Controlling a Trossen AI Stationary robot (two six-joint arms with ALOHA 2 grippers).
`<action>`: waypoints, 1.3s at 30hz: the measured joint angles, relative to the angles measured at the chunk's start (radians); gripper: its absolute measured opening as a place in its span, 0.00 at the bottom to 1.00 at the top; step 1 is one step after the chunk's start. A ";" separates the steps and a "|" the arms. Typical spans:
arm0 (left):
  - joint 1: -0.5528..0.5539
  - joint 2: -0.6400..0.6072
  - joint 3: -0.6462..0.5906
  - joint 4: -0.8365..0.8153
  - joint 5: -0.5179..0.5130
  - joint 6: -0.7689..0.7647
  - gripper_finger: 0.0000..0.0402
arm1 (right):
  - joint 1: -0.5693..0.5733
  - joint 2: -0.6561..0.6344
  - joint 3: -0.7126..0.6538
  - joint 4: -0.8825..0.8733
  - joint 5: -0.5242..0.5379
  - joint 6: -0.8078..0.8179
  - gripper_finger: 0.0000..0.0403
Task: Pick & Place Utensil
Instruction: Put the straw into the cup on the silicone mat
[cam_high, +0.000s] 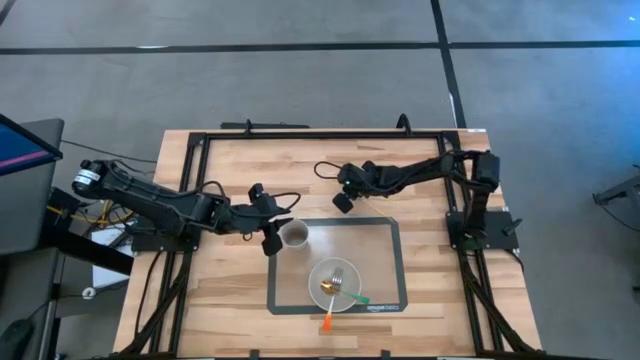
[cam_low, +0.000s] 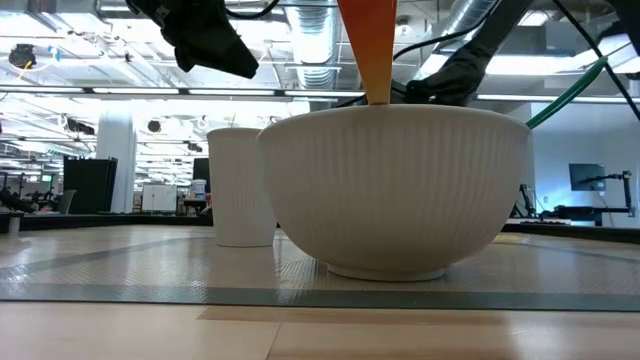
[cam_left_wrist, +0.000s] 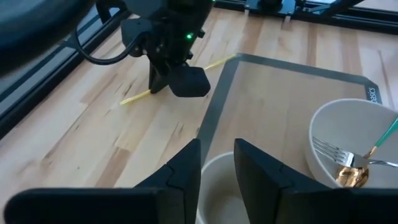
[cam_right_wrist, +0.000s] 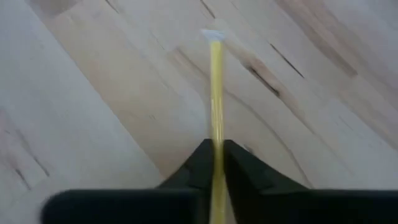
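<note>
A thin yellow utensil (cam_left_wrist: 205, 65) lies level across the bare wood beside the grey mat's (cam_high: 385, 232) far right corner; I cannot tell whether it rests on the wood. My right gripper (cam_high: 343, 202) (cam_left_wrist: 166, 84) is shut on it. A white bowl (cam_high: 318, 272) (cam_low: 400, 190) on the mat holds a fork, a gold spoon (cam_left_wrist: 350, 177), and green and orange handles. A white cup (cam_high: 294, 235) (cam_low: 240, 185) stands on the mat's left side. My left gripper (cam_high: 270, 240) (cam_left_wrist: 217, 168) hovers at the cup's rim, fingers slightly apart. My right gripper pinches the yellow utensil's shaft (cam_right_wrist: 216, 134) between its two fingers (cam_right_wrist: 200, 163), which come from above and lie across it. One length of the shaft runs out ahead to a pale tip (cam_right_wrist: 214, 34); the other end (cam_left_wrist: 127, 101) sticks out on the far side.
A black frame rail (cam_high: 320, 133) runs along the table's far edge and down both sides. The bowl's handles stick out over its near rim (cam_high: 328, 320). Bare wood (cam_high: 240, 170) lies left of the mat and beyond it.
</note>
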 joint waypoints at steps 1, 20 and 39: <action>0.000 0.000 0.000 0.000 0.000 0.000 0.24 | 0.000 0.000 0.004 -0.001 -0.002 -0.002 0.03; 0.000 -0.003 0.000 0.000 0.000 -0.005 0.24 | 0.366 -0.430 0.004 0.270 0.211 -0.225 0.01; -0.089 -0.199 -0.018 -0.027 -0.013 0.036 0.24 | 0.523 -0.017 0.009 1.551 0.123 -0.704 0.00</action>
